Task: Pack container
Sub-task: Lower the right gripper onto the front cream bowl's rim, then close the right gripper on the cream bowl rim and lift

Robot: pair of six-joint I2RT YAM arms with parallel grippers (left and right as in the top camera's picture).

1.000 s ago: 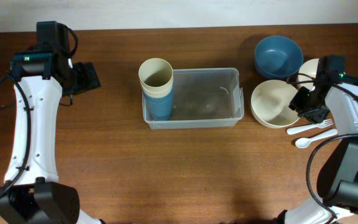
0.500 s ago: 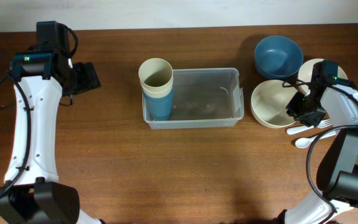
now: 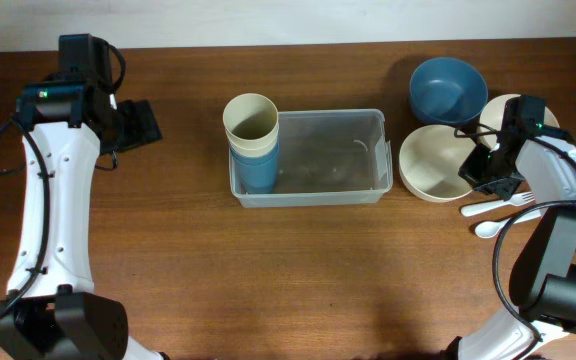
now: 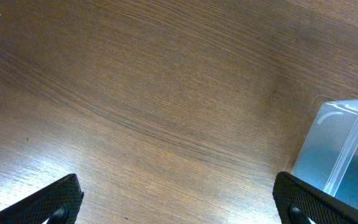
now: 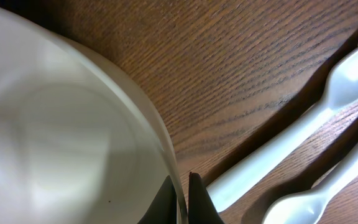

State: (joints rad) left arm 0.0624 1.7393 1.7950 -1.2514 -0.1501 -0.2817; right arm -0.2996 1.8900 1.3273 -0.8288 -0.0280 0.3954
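The container [image 3: 333,114], a clear rectangular bin, sits mid-table with a stack of cream and blue cups [image 3: 252,140] standing in its left end. To its right lies a cream bowl [image 3: 428,165]. My right gripper [image 3: 479,172] is shut on that bowl's right rim. The right wrist view shows the rim of the cream bowl [image 5: 55,124] pinched between the dark fingertips [image 5: 199,202] of the right gripper [image 5: 182,199]. Far to the left, my left gripper [image 3: 143,125] hangs open over bare wood. Its wrist view catches the container's corner [image 4: 347,149] beyond the wide-apart left gripper [image 4: 179,205].
A blue bowl [image 3: 448,88] stands behind the cream one, and a second cream bowl [image 3: 498,106] is partly hidden by my right arm. A white plastic fork [image 3: 500,206] and spoon [image 3: 503,225] lie just right of the held bowl; the fork [image 5: 291,143] and spoon [image 5: 316,199] are close to the fingers.
My right gripper has come down and closed onto the cream bowl's rim, and the bowl has shifted slightly left. The left arm has stayed still.
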